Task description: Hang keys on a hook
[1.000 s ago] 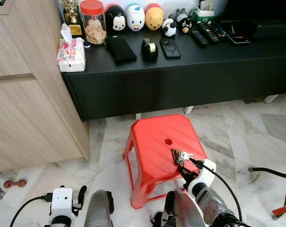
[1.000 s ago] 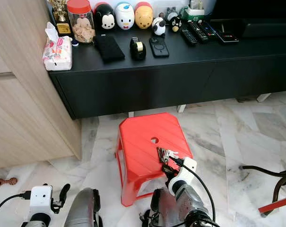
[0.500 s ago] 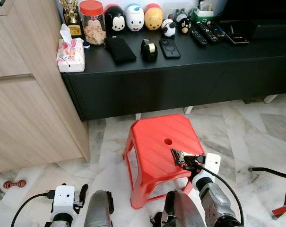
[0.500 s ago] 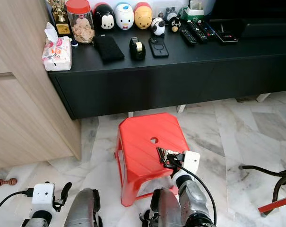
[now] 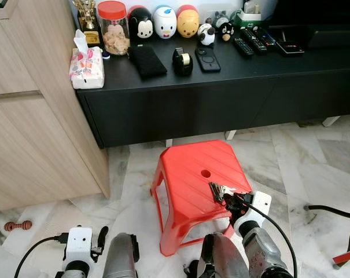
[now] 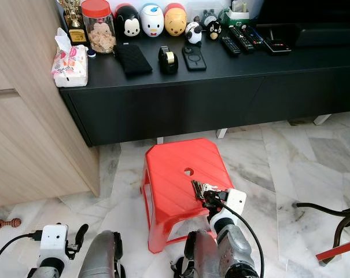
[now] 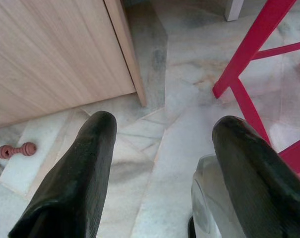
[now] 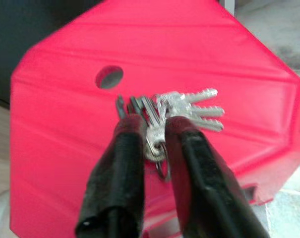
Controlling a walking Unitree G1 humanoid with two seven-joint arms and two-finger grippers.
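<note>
One bunch of keys (image 8: 177,111) sits on the red plastic stool (image 5: 186,168), near its front right corner, and the right pincer (image 8: 152,130) is right on it! Both black fingers are a little apart over the ring end of the bunch, while the silver blades fan out sideways beyond the fingertips, long axes lying flat across the stool top. A few darker keys splay out the other way, toward the round hole in the seat. The right arm is the one at work; the left pincer (image 7: 159,148) hangs low over the marble floor (image 5: 313,156), fingers wide apart, well away from the stool. No hook is visible, so my read is the lift comes next, then a search for one. The black counter (image 5: 232,72) beyond carries remotes and figurines.
</note>
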